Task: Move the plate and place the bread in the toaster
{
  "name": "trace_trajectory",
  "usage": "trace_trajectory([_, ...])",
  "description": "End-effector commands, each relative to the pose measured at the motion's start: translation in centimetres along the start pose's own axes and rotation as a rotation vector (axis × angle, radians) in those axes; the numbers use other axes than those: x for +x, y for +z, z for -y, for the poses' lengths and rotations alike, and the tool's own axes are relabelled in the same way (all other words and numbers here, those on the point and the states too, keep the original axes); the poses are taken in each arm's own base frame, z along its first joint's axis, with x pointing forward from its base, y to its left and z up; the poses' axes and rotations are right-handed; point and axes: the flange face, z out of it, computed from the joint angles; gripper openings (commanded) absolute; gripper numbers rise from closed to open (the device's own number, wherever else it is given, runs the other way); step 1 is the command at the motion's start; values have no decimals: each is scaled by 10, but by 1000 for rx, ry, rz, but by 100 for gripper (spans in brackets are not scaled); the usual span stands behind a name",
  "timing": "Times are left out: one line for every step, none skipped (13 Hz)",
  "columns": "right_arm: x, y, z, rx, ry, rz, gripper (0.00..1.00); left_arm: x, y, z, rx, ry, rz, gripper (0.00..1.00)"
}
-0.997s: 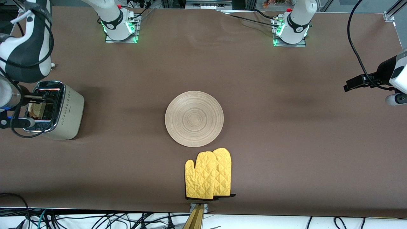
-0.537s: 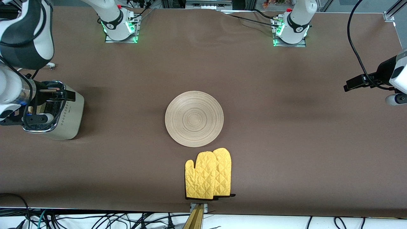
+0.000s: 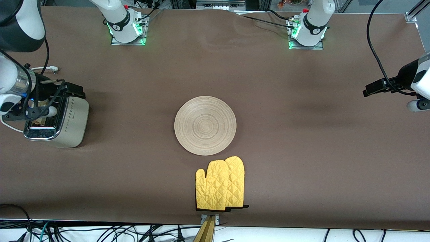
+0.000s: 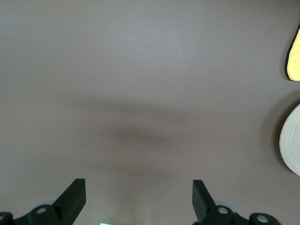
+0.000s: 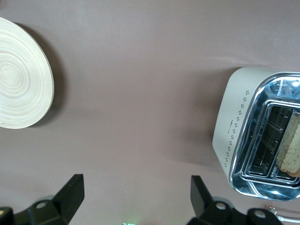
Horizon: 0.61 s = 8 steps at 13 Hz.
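Note:
The toaster [image 3: 69, 122] stands at the right arm's end of the table, chrome top up. The bread [image 5: 293, 149] sits upright in one slot of the toaster [image 5: 239, 126], its top edge showing. The plate [image 3: 205, 125] lies flat and bare in the middle of the table; it also shows as the plate [image 5: 18, 79] in the right wrist view. My right gripper [image 5: 137, 187] hangs open and holds nothing, above the toaster's farther end. My left gripper [image 4: 139, 190] waits open over bare cloth at the left arm's end, with the plate's edge [image 4: 291, 140] in its view.
Two yellow oven mitts [image 3: 220, 183] lie together just nearer to the front camera than the plate, close to the table's front edge. The toaster's white cord [image 3: 47, 69] trails on the cloth beside it. Brown cloth covers the whole table.
My right arm has moved level across above the toaster, open all the while. The bread stays in the slot. The left arm has not moved.

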Motion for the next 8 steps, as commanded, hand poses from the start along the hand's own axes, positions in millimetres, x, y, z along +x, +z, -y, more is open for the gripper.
trace_trajectory([-30,-23,-17,-11,15,-53,100,0,1,-2,-23,-13,7,100])
trace_trajectory([-34,-29,-20,-36,7,-62,100,0,1,-2,-23,-13,7,100])
trace_trajectory([-41,-40,-17,-35,2,-82,100,0,0,-2,-21,-13,6,100])
trace_trajectory([-45,-38,-18,-34,10,-78,100,0,1,-2,-23,-13,7,100])
trace_trajectory([-47,-44,-19,-46,13,-98,100,0,0,-3,-21,-12,6,100])
trace_trajectory([-50,-48,-17,-55,18,-104,100,-1,0,-5,-22,-8,6,100])
trace_trajectory([-52,-49,-18,-63,23,-97,100,-1,0,-5,-22,-8,6,100])
trace_trajectory([-55,-52,-18,-63,44,-102,100,-1,1,-4,-20,-9,7,100])
